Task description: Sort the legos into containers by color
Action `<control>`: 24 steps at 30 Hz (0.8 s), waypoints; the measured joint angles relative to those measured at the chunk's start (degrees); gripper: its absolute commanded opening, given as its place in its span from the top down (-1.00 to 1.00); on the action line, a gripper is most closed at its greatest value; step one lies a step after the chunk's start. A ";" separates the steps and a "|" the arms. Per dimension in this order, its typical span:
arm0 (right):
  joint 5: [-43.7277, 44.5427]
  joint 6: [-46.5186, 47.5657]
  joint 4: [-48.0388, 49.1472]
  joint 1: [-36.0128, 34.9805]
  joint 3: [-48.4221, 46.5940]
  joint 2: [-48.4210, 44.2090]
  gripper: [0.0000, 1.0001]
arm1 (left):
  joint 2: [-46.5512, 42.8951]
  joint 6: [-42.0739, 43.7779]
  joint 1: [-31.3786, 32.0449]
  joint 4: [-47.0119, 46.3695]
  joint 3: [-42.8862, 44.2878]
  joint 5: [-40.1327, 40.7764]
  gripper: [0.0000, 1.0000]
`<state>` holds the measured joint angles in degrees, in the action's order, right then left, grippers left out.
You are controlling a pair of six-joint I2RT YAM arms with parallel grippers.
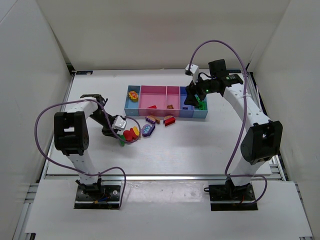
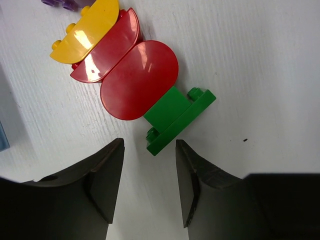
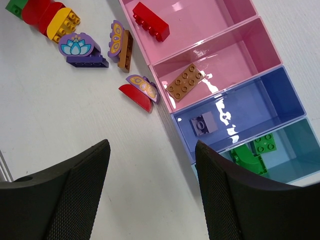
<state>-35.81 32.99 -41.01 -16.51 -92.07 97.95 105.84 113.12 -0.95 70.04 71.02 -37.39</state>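
Closest to us, low over the left half of the table [image 1: 200, 150], the left gripper [image 2: 149, 150] hangs with its jaws spread and nothing between them. Just ahead of its fingertips the green brick [image 2: 177, 117] lies on its side. Its near corner points at the gap, and we see no finger touching it. The brick's far side butts against a round red piece [image 2: 137, 80]. Behind that leans a red half-disc [image 2: 107, 55], then a yellow half-disc [image 2: 87, 27], and the three are packed together like slices.

Just past the yellow one sits a purple flower block [image 3: 80, 50]. Near it is a brown butterfly piece [image 3: 121, 45]. A red butterfly piece [image 3: 140, 92] lies on the table just beside the near wall of the containers [image 1: 160, 86].

The containers form one joined row across the middle of the table. From our left, a small light blue bin [image 1: 129, 103] holds a yellow and orange piece [image 1: 133, 94]. A wide pink bin [image 3: 200, 20] holds a red brick [image 3: 150, 21], and a narrower pink bin [image 3: 235, 55] holds a flat brown plate [image 3: 185, 82]. A blue bin [image 3: 260, 100] holds one small greyish piece [image 3: 202, 124]. The end bin [image 3: 295, 150] holds two green pieces [image 3: 255, 152].

Over that right end of the row hovers the right gripper [image 3: 152, 150]. Its jaws are wide apart and it carries nothing.
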 measured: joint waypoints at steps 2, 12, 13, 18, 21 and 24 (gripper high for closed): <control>0.09 -0.02 0.00 0.00 0.00 0.00 -0.45 | 0.22 0.02 0.00 0.04 0.24 0.09 -0.09; 0.17 -0.04 -0.02 0.00 -0.81 1.09 -0.45 | 0.79 0.02 0.00 0.35 0.20 0.20 -0.08; 0.26 -0.04 -0.02 0.00 -0.87 1.33 -0.45 | 0.79 0.02 0.00 0.39 0.13 0.20 -0.07; 0.55 -0.09 -0.02 0.00 -1.09 2.23 -0.45 | 0.79 0.02 0.00 0.83 -0.35 0.20 -0.03; 0.72 -0.24 -0.04 0.00 -1.27 2.47 -0.45 | 0.79 0.02 0.00 1.18 -0.44 0.20 0.00; 0.79 -0.33 -0.02 0.00 -1.49 2.69 -0.45 | 0.79 0.02 0.00 1.53 -0.46 0.17 0.05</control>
<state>-35.03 32.67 -41.04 -16.51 -93.56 100.64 106.63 113.14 -0.95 71.57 70.57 -37.21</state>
